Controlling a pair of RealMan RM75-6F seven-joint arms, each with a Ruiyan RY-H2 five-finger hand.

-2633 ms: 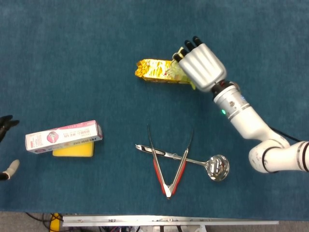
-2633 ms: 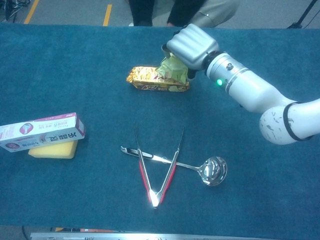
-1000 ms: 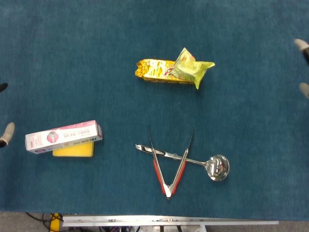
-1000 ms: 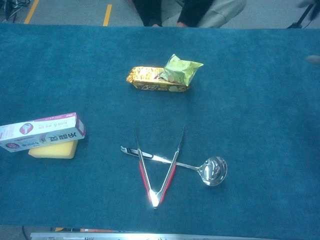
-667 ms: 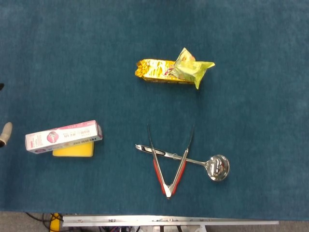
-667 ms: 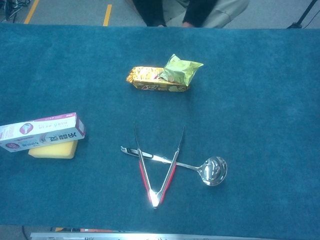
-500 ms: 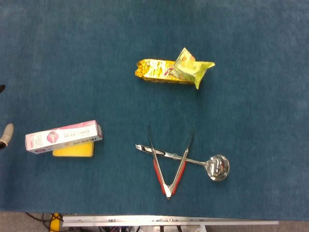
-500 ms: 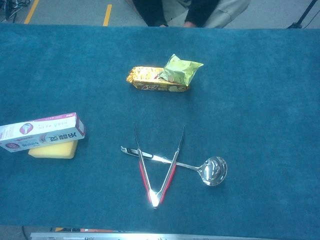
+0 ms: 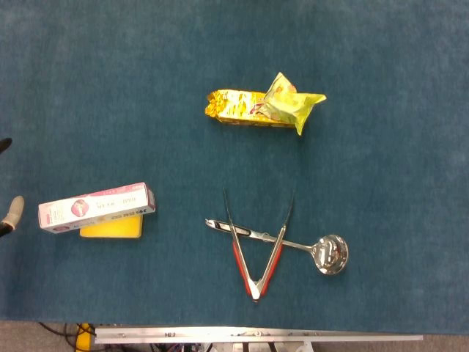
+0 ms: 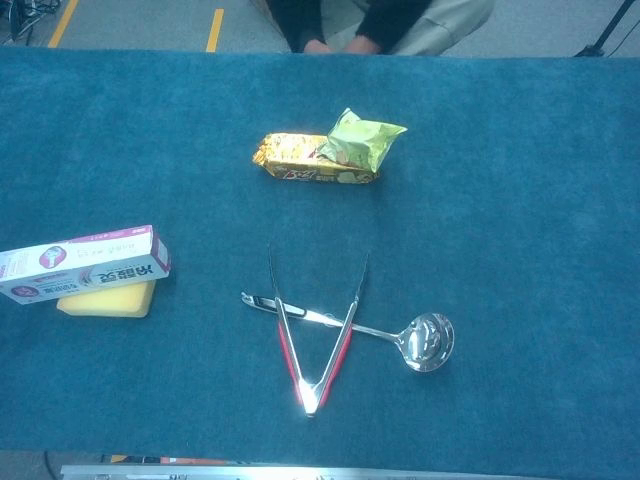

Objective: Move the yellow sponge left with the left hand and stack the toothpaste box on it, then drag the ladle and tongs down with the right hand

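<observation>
Blue table (image 9: 381,110): toothpaste box (image 9: 96,207) just beside left hand (image 9: 9,214).

At the far left edge of the head view, only two fingertips of the left robot hand (image 9: 9,213) show: one pale grey and rounded, one black above it.
</observation>
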